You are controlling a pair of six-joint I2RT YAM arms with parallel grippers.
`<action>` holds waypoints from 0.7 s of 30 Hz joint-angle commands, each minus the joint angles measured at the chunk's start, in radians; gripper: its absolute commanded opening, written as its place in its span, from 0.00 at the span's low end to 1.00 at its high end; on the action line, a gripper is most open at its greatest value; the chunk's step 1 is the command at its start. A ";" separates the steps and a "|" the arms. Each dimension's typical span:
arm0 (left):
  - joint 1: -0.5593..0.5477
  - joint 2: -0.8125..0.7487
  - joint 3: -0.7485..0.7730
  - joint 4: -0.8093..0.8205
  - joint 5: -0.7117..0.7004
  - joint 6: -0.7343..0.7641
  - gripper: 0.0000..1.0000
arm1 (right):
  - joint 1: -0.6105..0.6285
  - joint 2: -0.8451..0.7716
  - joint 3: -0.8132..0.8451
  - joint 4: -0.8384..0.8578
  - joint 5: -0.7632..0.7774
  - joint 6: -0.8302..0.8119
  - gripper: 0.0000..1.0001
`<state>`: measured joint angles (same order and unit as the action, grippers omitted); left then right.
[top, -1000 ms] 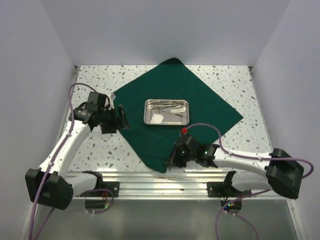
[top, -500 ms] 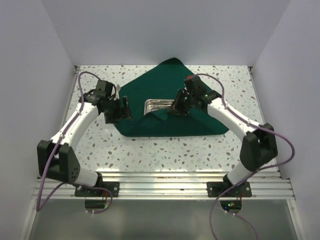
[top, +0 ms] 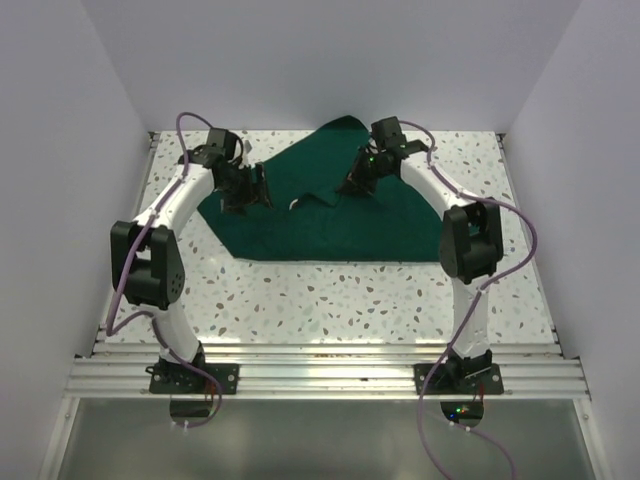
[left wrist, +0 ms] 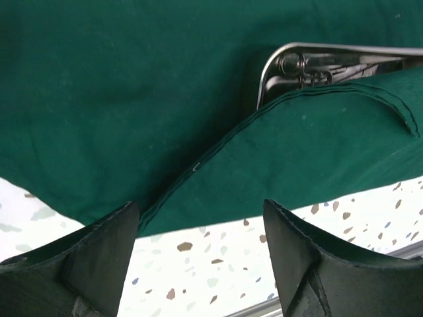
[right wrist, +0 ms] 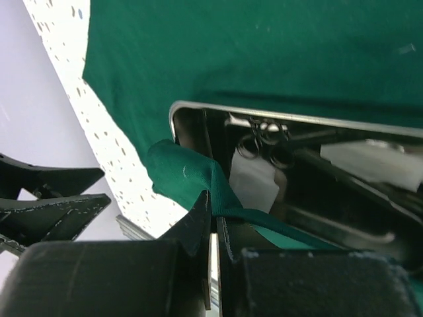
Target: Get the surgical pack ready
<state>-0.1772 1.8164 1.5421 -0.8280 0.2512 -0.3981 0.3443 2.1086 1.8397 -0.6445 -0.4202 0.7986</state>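
The right hand pinches the drape corner over the tray; the left hand hangs spread, left of it. Best to lay the fold flat, fully across the tray.

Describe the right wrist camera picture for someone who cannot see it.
The right gripper pinches a fold of dark green cloth at the edge of a shiny steel tray. Inside the tray lie scissors and white gauze. A speckled tabletop shows at the left.
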 commanded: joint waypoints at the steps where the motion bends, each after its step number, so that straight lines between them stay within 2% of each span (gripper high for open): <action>1: 0.024 0.041 0.073 0.003 0.019 0.041 0.79 | -0.017 0.056 0.110 -0.018 -0.077 -0.024 0.00; 14: 0.035 0.132 0.141 -0.003 0.046 0.041 0.78 | -0.071 0.208 0.207 0.014 -0.127 -0.018 0.03; 20: 0.035 0.155 0.144 -0.002 0.042 0.041 0.78 | -0.085 0.283 0.274 -0.006 -0.141 -0.027 0.11; 21: 0.035 0.156 0.142 -0.003 0.040 0.041 0.78 | -0.085 0.290 0.280 -0.006 -0.144 -0.027 0.15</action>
<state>-0.1524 1.9636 1.6474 -0.8333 0.2775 -0.3740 0.2676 2.3791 2.0525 -0.6613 -0.5220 0.7906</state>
